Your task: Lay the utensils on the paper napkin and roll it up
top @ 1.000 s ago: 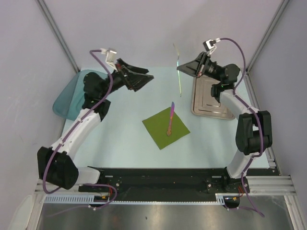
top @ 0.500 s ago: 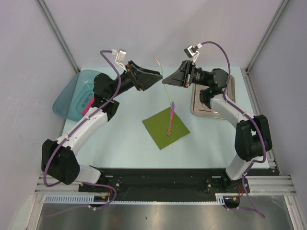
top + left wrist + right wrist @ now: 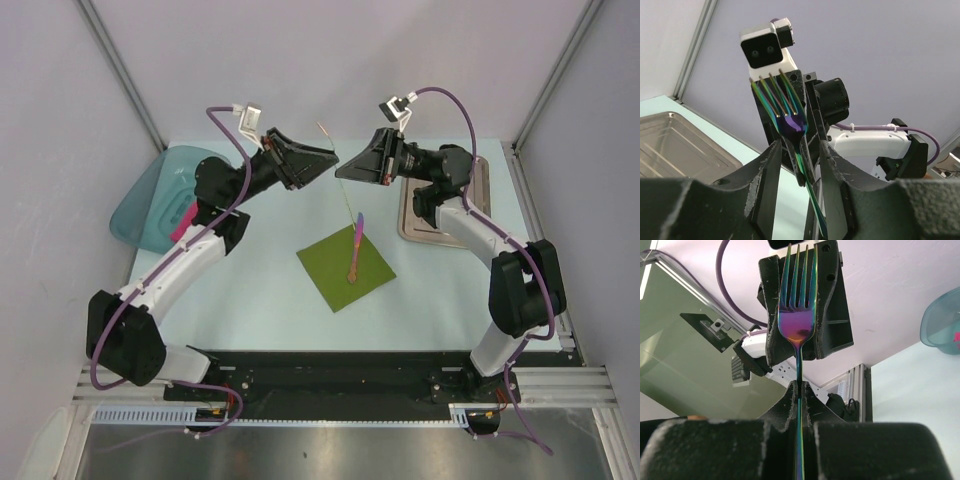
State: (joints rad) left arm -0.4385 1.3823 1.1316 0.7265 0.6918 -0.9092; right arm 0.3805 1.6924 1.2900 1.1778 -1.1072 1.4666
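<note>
the fork [image 3: 798, 332] hangs over the far middle of the worktop [image 3: 250, 290], pinched at its handle by the right jaws; the left jaws stand spread either side of its neck. if the right ones let go before the left close, it would likely drop and knock the second utensil [image 3: 356, 250] lying on the paper napkin [image 3: 325, 262]. tines point up toward the far edge, long axis steep.

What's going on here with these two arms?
The right gripper is clamped on the handle of a rainbow-coloured fork, holding it up in the air. The left gripper sits open with its fingers either side of the same fork, not closed on it. Another utensil already lies on the green napkin, which is flat and unrolled.
</note>
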